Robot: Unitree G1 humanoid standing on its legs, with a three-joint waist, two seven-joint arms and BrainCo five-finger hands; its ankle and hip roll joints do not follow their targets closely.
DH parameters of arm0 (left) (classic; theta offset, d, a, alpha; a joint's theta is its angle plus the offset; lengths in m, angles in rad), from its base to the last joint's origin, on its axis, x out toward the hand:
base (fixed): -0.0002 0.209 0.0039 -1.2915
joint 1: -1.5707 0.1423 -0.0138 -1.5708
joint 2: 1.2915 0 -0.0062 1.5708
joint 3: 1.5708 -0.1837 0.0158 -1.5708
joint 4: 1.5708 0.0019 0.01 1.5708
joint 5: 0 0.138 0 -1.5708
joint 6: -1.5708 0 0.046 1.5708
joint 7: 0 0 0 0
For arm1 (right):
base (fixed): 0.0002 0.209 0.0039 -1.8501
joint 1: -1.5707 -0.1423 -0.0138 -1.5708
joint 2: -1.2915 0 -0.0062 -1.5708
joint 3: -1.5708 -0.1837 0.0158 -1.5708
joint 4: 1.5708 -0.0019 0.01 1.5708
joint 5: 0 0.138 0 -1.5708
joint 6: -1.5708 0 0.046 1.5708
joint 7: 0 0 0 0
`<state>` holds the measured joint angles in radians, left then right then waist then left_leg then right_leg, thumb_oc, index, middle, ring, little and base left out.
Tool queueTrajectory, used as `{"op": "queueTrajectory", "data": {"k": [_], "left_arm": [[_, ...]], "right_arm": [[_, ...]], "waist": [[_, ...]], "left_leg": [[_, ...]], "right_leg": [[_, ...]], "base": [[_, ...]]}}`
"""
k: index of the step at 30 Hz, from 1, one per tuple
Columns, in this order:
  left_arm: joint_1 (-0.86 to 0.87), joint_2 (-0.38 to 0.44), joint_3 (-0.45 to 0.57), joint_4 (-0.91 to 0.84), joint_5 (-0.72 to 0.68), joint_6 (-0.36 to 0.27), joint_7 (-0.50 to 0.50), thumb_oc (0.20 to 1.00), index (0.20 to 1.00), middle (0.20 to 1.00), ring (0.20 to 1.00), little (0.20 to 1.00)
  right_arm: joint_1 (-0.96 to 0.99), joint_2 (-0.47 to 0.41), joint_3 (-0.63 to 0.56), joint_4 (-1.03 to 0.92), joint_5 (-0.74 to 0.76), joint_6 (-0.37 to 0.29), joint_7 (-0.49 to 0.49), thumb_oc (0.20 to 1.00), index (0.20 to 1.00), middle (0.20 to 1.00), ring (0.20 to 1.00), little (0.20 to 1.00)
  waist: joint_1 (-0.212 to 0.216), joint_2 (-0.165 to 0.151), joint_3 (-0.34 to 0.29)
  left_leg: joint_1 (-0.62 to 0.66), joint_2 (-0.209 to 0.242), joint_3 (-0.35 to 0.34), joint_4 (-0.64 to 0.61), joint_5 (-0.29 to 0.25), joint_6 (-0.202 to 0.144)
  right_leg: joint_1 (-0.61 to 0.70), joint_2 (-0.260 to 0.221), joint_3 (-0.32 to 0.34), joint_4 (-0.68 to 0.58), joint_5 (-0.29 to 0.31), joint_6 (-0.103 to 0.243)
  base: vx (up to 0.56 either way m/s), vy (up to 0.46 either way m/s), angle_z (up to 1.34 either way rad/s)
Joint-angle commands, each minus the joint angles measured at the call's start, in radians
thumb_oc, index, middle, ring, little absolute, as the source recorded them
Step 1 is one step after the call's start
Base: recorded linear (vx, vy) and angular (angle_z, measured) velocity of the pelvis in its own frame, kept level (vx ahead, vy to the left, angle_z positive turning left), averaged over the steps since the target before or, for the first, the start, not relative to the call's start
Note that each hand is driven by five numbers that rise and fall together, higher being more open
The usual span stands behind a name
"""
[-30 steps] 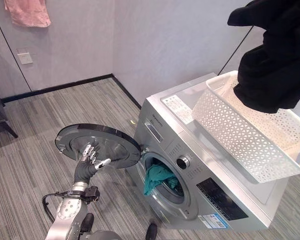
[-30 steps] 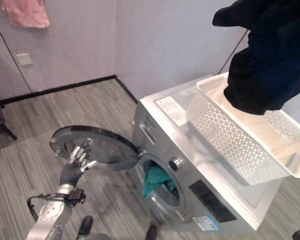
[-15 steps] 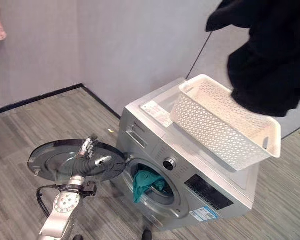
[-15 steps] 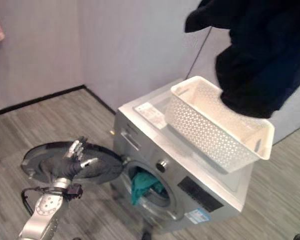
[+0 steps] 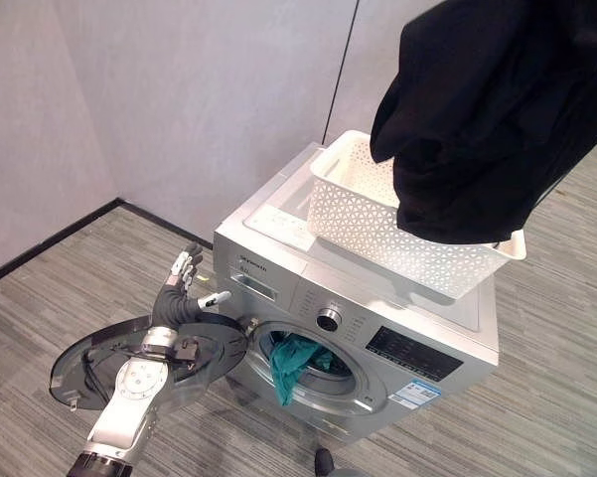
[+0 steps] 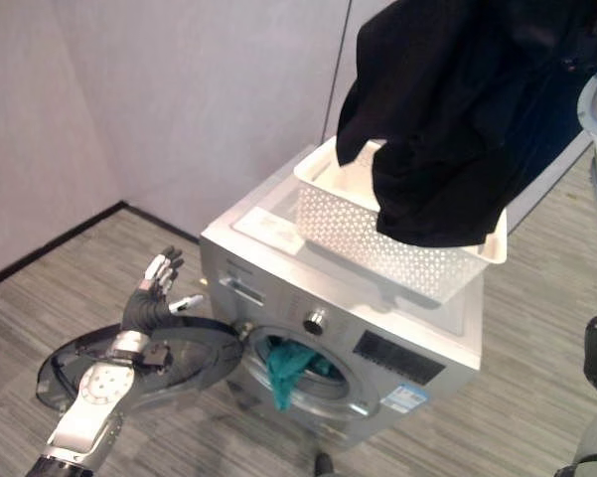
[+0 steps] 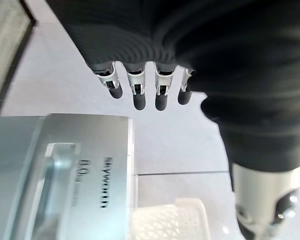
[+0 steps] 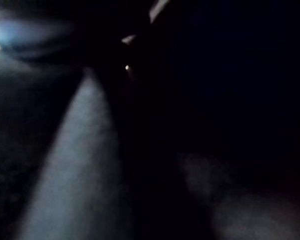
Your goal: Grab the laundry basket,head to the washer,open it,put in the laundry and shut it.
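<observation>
Grey-walled room: one silver washer (image 5: 377, 328), one white lattice basket (image 5: 377, 214), one black garment (image 5: 477, 119) aloft, one teal cloth (image 5: 290, 360); left hand (image 5: 184, 288) open, empty; right hand closed, holding the black garment.

left hand (image 5: 184, 288): silver dark-tipped fingers straight and spread, pointing to 12 o'clock, empty | silver-grey left arm enters from 7 o'clock

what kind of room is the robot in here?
Probably a laundry corner of a bare indoor room. A front-loading washer stands with its door swung open and a teal cloth in the drum, a white laundry basket sits on top, and plain grey walls meet striped grey flooring.
</observation>
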<state>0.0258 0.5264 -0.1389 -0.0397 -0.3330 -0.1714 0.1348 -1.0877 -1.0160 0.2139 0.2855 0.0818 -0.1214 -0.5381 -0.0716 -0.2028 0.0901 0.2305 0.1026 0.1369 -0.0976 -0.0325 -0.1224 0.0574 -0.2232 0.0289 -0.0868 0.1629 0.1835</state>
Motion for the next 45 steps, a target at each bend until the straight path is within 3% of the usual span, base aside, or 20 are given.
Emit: {"op": "queueTrajectory", "data": {"k": [1,3,4,5,7,8,9,11,13,14,15,17,20,23,31,37,45], "left_arm": [[-0.104,0.050,-0.032,-0.064,0.064,-0.044,-0.004,1.000,1.000,1.000,1.000,1.000],[-0.134,0.055,-0.045,-0.061,0.061,-0.032,-0.008,1.000,1.000,1.000,1.000,1.000],[-0.148,0.052,-0.049,-0.060,0.062,-0.029,-0.002,1.000,1.000,1.000,1.000,1.000],[-0.165,0.051,-0.052,-0.055,0.060,-0.026,0.003,1.000,1.000,1.000,1.000,1.000],[-0.200,0.058,-0.053,-0.042,0.055,-0.014,0.010,1.000,1.000,1.000,1.000,1.000],[-0.203,0.058,-0.053,-0.041,0.055,-0.015,0.010,1.000,1.000,1.000,1.000,1.000],[-0.237,0.058,-0.065,-0.023,0.055,-0.005,0.014,1.000,1.000,1.000,1.000,1.000],[-0.252,0.057,-0.069,-0.017,0.051,-0.001,0.014,1.000,1.000,1.000,1.000,1.000],[-0.259,0.049,-0.070,-0.015,0.046,0.002,0.017,1.000,1.000,1.000,1.000,1.000],[-0.263,0.046,-0.072,-0.012,0.044,0.003,0.015,1.000,1.000,1.000,1.000,1.000],[-0.263,0.047,-0.073,-0.012,0.044,0.003,0.015,1.000,1.000,1.000,1.000,1.000],[-0.250,0.036,-0.062,-0.021,0.028,0.005,0.001,1.000,1.000,1.000,1.000,1.000],[-0.234,0.027,-0.053,-0.032,-0.008,0.016,-0.004,1.000,1.000,1.000,1.000,1.000],[-0.238,0.014,-0.076,-0.060,-0.044,0.030,-0.024,1.000,1.000,1.000,1.000,1.000],[-0.276,-0.014,-0.196,-0.131,-0.101,0.097,-0.103,1.000,1.000,1.000,1.000,1.000],[-0.347,-0.037,-0.291,-0.112,-0.136,0.139,-0.133,1.000,1.000,1.000,1.000,1.000],[-0.599,-0.147,-0.440,0.125,-0.069,0.192,-0.105,1.000,1.000,1.000,1.000,1.000]], "right_arm": [[-0.031,0.040,-0.065,-0.065,-0.047,-0.006,0.023,0.200,0.200,0.200,0.200,0.200],[-0.004,0.083,-0.078,-0.106,-0.055,-0.003,0.036,0.200,0.200,0.200,0.200,0.200],[0.003,0.111,-0.079,-0.119,-0.057,0.001,0.038,0.200,0.200,0.200,0.200,0.200],[0.011,0.128,-0.077,-0.138,-0.056,0.003,0.044,0.200,0.200,0.200,0.200,0.200],[0.024,0.172,-0.064,-0.183,-0.049,-0.006,0.062,0.200,0.200,0.200,0.200,0.200],[0.024,0.172,-0.065,-0.185,-0.050,-0.004,0.062,0.200,0.200,0.200,0.200,0.200],[0.048,0.224,-0.056,-0.218,-0.047,-0.012,0.079,0.200,0.200,0.200,0.200,0.200],[0.075,0.264,-0.052,-0.250,-0.037,-0.023,0.102,0.200,0.200,0.200,0.200,0.200],[0.112,0.305,-0.052,-0.283,-0.028,-0.030,0.125,0.200,0.200,0.200,0.200,0.200],[0.139,0.316,-0.058,-0.302,-0.024,-0.036,0.137,0.200,0.200,0.200,0.200,0.200],[0.140,0.316,-0.059,-0.303,-0.024,-0.036,0.137,0.200,0.200,0.200,0.200,0.200],[0.201,0.350,-0.074,-0.353,-0.011,-0.048,0.157,0.200,0.200,0.200,0.200,0.200],[0.263,0.387,-0.069,-0.399,0.046,-0.062,0.191,0.200,0.200,0.200,0.200,0.200],[0.330,0.401,-0.082,-0.430,0.068,-0.067,0.208,0.200,0.200,0.200,0.200,0.200],[0.551,0.435,-0.162,-0.565,0.120,-0.067,0.276,0.200,0.200,0.200,0.200,0.200],[0.592,0.451,-0.181,-0.597,0.137,-0.059,0.284,0.200,0.200,0.200,0.200,0.200],[0.550,0.484,-0.139,-0.588,0.129,-0.035,0.264,0.200,0.200,0.200,0.200,0.200]], "waist": [[0.022,0.002,-0.014],[0.022,0.004,-0.014],[0.018,0.000,-0.004],[0.019,0.009,0.006],[0.017,0.037,0.028],[0.017,0.034,0.030],[0.021,0.055,0.039],[0.029,0.069,0.031],[0.039,0.077,0.018],[0.048,0.071,0.005],[0.048,0.071,0.004],[0.076,0.060,-0.027],[0.087,0.069,-0.052],[0.086,0.076,-0.056],[0.071,0.074,-0.062],[0.060,0.078,-0.059],[0.029,0.100,-0.065]], "left_leg": [[0.109,-0.071,-0.073,0.077,-0.269,0.161],[0.123,-0.081,-0.076,0.067,-0.274,0.175],[0.122,-0.086,-0.075,0.070,-0.265,0.178],[0.124,-0.083,-0.071,0.073,-0.269,0.187],[0.112,-0.082,-0.050,0.082,-0.255,0.205],[0.111,-0.082,-0.049,0.082,-0.251,0.202],[0.068,-0.076,-0.029,0.100,-0.225,0.212],[0.030,-0.069,-0.019,0.104,-0.206,0.221],[-0.009,-0.066,-0.006,0.111,-0.189,0.226],[-0.030,-0.070,-0.003,0.115,-0.180,0.222],[-0.031,-0.070,-0.003,0.115,-0.179,0.222],[-0.067,-0.081,0.019,0.110,-0.168,0.209],[-0.079,-0.066,0.048,0.090,-0.149,0.192],[-0.085,-0.053,0.048,0.073,-0.131,0.180],[-0.082,-0.038,0.037,0.046,-0.105,0.160],[-0.080,-0.034,0.031,0.046,-0.102,0.156],[-0.070,-0.033,0.044,0.044,-0.097,0.153]], "right_leg": [[-0.176,-0.131,-0.013,0.050,0.155,0.077],[-0.179,-0.128,-0.006,0.058,0.161,0.077],[-0.193,-0.128,-0.001,0.078,0.197,0.072],[-0.203,-0.115,-0.003,0.098,0.185,0.070],[-0.207,-0.073,-0.047,0.175,0.095,0.044],[-0.211,-0.074,-0.046,0.181,0.094,0.040],[-0.188,-0.023,-0.088,0.276,-0.026,0.000],[-0.170,0.016,-0.097,0.363,-0.115,-0.019],[-0.157,0.041,-0.093,0.445,-0.175,-0.036],[-0.131,0.048,-0.090,0.424,-0.191,-0.042],[-0.131,0.048,-0.089,0.422,-0.189,-0.042],[-0.042,0.045,-0.101,0.278,-0.187,-0.036],[-0.011,0.049,-0.102,0.155,-0.178,-0.038],[0.003,0.053,-0.107,0.105,-0.153,-0.036],[0.034,0.055,-0.127,0.052,-0.145,-0.034],[0.037,0.051,-0.137,0.051,-0.147,-0.036],[0.034,0.045,-0.135,0.044,-0.140,-0.034]], "base": [[-0.09,0.108,-0.16],[-0.06,0.067,-0.15],[-0.07,0.062,-0.15],[-0.15,0.067,-0.11],[-0.17,0.110,-0.18],[-0.28,0.086,-0.55],[-0.27,0.039,-0.56],[-0.28,0.029,-0.65],[-0.17,-0.024,-0.74],[-0.07,-0.034,-0.08],[-0.05,-0.066,0.01],[-0.08,-0.128,-0.13],[-0.04,-0.100,-0.33],[-0.05,-0.057,-0.24],[-0.03,-0.020,0.08],[-0.01,-0.004,0.03],[-0.03,-0.004,0.06]]}}
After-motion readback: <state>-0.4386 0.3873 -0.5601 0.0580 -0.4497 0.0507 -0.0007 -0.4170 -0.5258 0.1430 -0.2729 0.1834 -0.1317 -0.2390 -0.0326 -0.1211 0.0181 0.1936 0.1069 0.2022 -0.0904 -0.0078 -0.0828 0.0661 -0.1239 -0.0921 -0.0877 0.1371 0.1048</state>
